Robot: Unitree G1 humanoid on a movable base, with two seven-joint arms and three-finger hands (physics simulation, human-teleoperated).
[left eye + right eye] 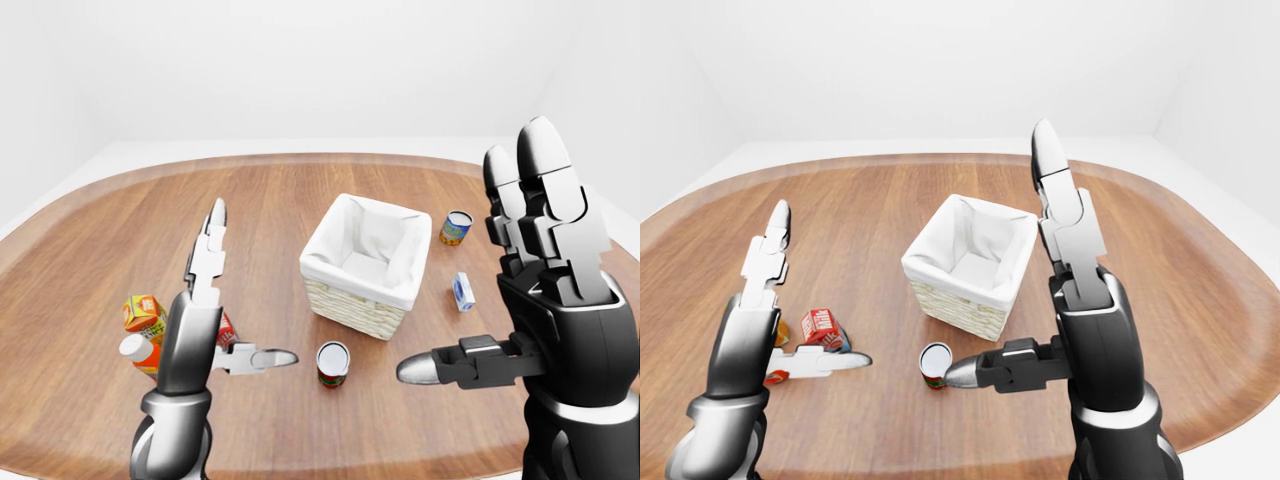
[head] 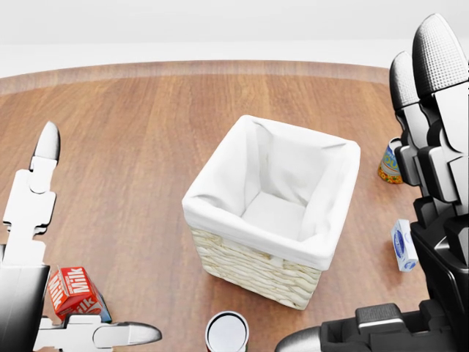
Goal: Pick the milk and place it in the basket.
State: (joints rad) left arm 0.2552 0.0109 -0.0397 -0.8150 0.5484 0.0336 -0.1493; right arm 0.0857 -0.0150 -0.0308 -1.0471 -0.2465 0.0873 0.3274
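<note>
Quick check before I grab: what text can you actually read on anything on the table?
"Milk": on the red milk carton, printed three times.
Small blue-and-white carton: a blue oval mark, too small to read.
Yellow-blue can: label blurred and partly hidden.
Red can, orange carton: unreadable.

Rounded wooden table (image 1: 100, 240) carrying a basket, cans and cartons.

A white-lined wicker basket (image 2: 272, 211) stands mid-table. Near its lower edge stands a red-labelled can (image 1: 332, 363); a yellow-and-blue can (image 1: 456, 228) and a small blue-and-white carton (image 1: 462, 292) sit to its right. At the left are the red milk carton (image 2: 72, 292), an orange juice carton (image 1: 143, 313) and a white-capped bottle (image 1: 137, 351).
</note>
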